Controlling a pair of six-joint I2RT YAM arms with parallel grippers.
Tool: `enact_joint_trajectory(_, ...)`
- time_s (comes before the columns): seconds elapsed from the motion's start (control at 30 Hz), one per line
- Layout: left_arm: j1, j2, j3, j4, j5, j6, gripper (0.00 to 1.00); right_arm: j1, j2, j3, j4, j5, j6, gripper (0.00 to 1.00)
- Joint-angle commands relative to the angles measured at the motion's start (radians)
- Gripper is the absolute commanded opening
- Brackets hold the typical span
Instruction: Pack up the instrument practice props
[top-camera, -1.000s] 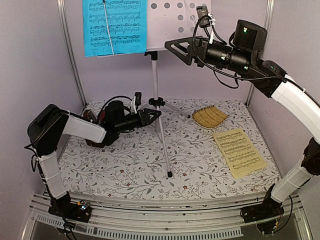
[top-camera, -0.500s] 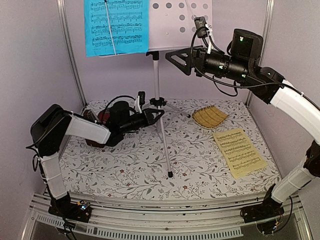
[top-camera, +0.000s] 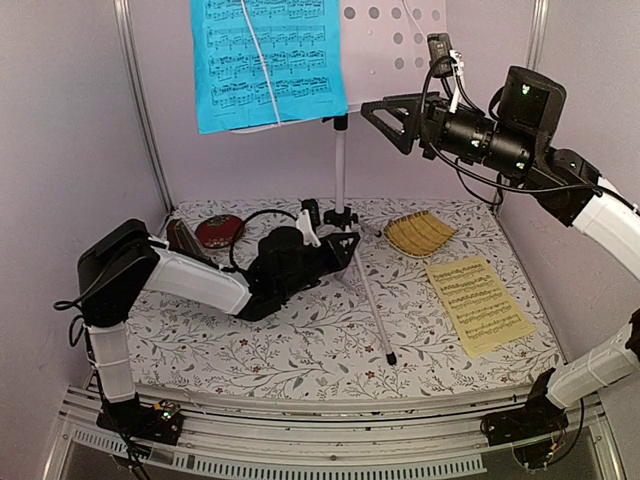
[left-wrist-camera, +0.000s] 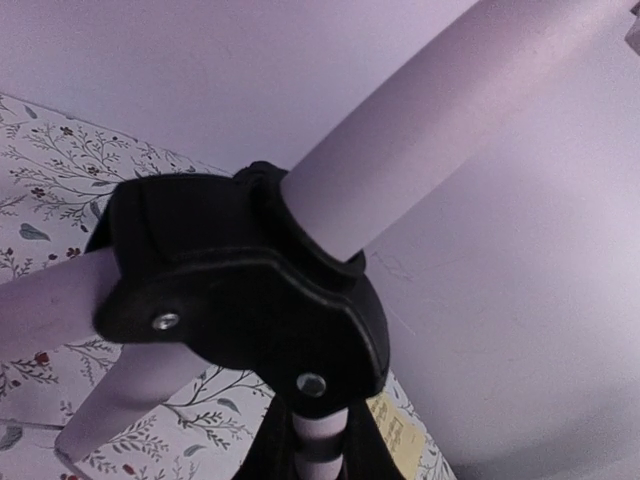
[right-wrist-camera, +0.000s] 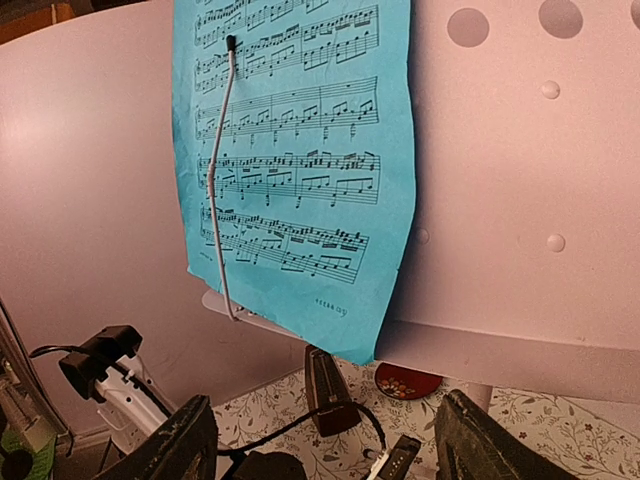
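Music stand (top-camera: 341, 160), blue sheet (top-camera: 268, 62) on its desk, is clamped at its hub by your left gripper (top-camera: 345, 246); stripping step, so next close your wide-spread right gripper (top-camera: 385, 113), beside the desk, on that sheet's edge.

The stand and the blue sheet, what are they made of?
The stand is probably metal: a smooth silvery pole and a thin top with punched holes. Its hub looks like black plastic. The blue sheet is paper: thin, matte, printed with notes.

Noted: tall silver tripod music stand (top-camera: 341, 170), desk top cut off by frame edge; left claw (top-camera: 345, 245) tips hidden behind hub.
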Motion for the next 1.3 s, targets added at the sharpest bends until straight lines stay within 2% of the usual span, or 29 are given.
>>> enact_joint_trajectory(0.0,-0.049,0.093,0.079,0.003,-0.081,-0.094,0.0,0.005,-0.042,-0.028,0.015,0.046,-0.013,0.76)
enact_joint_trajectory(0.07,-0.049,0.094,0.078,0.012,-0.055,-0.087,0.02,0.005,-0.044,-0.027,0.016,0.047,-0.013,0.76)
enact_joint_trajectory(0.1,-0.047,0.085,0.065,0.029,-0.046,-0.078,0.11,0.005,-0.041,-0.024,0.018,0.045,-0.012,0.76)
enact_joint_trajectory(0.17,-0.045,0.052,0.024,0.069,-0.037,-0.05,0.38,0.005,-0.026,-0.005,0.02,0.042,-0.008,0.77)
enact_joint_trajectory(0.23,-0.044,-0.025,-0.023,0.089,-0.039,-0.014,0.56,0.005,0.005,0.032,0.007,0.055,0.0,0.77)
enact_joint_trajectory(0.3,-0.04,-0.088,-0.057,0.072,-0.034,0.032,0.67,0.004,0.044,0.09,-0.025,0.086,0.006,0.77)
enact_joint_trajectory(0.37,-0.035,-0.159,-0.081,0.02,-0.036,0.081,0.73,0.0,0.093,0.16,-0.064,0.094,0.01,0.78)
enact_joint_trajectory(0.53,-0.021,-0.372,-0.163,-0.127,-0.04,0.215,0.8,-0.01,0.221,0.337,-0.162,0.075,0.03,0.78)
enact_joint_trajectory(0.77,0.078,-0.651,-0.21,-0.414,0.15,0.282,0.81,-0.041,0.283,0.423,-0.188,0.009,0.086,0.77)
enact_joint_trajectory(0.87,0.104,-0.759,-0.191,-0.551,0.189,0.323,0.82,-0.05,0.291,0.425,-0.176,-0.069,0.109,0.76)
enact_joint_trajectory(1.0,0.108,-0.879,-0.155,-0.681,0.151,0.371,0.82,-0.056,0.296,0.426,-0.149,-0.154,0.137,0.73)
enact_joint_trajectory(1.13,0.108,-0.948,-0.079,-0.801,0.169,0.412,0.82,-0.06,0.319,0.455,-0.141,-0.21,0.167,0.7)
enact_joint_trajectory(1.27,0.109,-1.005,0.017,-0.9,0.181,0.467,0.78,-0.061,0.34,0.479,-0.127,-0.236,0.192,0.67)
